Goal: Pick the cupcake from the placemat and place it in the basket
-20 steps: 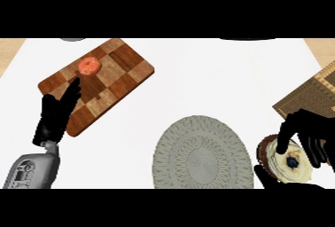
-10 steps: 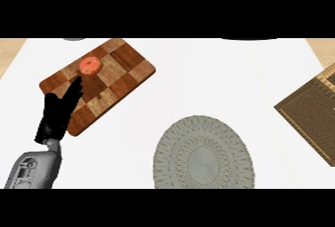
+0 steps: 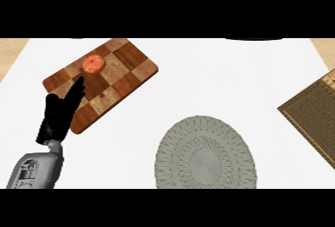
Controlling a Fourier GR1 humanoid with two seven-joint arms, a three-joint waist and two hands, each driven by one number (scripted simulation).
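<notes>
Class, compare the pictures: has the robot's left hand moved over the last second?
No. The left hand stays where it was, fingertips on the wooden board just below the round orange item.

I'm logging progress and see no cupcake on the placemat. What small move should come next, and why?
Probably bring the right robot hand into view over the basket to check where the cupcake is. The placemat is bare, the basket's visible part holds no cupcake, and only the left robot hand shows, open over the cutting board.
</notes>
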